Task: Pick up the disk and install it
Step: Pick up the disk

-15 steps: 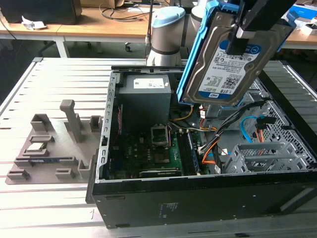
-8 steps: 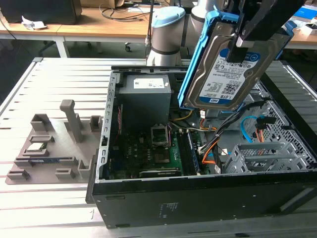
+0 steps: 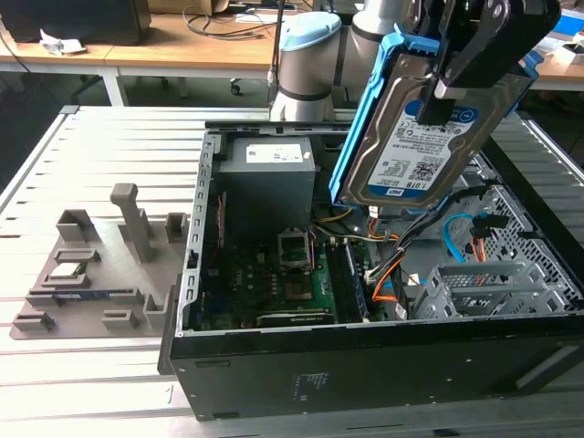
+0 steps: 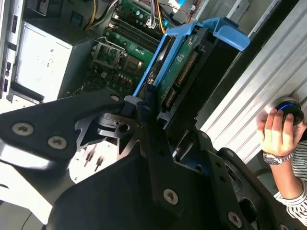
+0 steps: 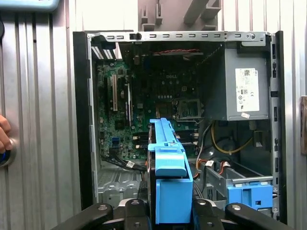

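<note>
End effector (image 3: pixel 440 102) grips the disk (image 3: pixel 401 157) above open case (image 3: pixel 365 370).

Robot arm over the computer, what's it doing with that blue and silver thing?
The robot arm's black gripper is clamped on a flat silver-grey metal disk with bright blue plastic rails, holding it tilted in the air above the open black computer case. The disk is not yet installed; the grey metal drive cage sits inside the case. A person's hand rests on a round dark button on the ribbed metal table beside the case.
</note>
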You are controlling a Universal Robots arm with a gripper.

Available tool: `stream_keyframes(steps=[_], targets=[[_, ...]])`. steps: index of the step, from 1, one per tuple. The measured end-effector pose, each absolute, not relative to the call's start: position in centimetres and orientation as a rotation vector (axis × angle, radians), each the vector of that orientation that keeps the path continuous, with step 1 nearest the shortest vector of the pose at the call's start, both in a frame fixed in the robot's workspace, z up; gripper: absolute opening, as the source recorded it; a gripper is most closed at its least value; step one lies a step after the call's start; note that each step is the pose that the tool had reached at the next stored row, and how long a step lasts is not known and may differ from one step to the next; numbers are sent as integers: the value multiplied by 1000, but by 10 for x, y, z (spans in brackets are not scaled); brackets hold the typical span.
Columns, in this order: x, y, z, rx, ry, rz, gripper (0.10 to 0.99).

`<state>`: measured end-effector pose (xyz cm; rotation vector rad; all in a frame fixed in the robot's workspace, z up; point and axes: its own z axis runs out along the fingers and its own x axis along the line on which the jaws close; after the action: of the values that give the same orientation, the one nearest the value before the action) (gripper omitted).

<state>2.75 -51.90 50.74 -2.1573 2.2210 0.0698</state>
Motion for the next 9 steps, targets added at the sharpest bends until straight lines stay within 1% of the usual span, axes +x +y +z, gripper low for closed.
stream_keyframes(steps=[9], targets=[[30, -519, 497, -2157, 2221, 70, 365]])
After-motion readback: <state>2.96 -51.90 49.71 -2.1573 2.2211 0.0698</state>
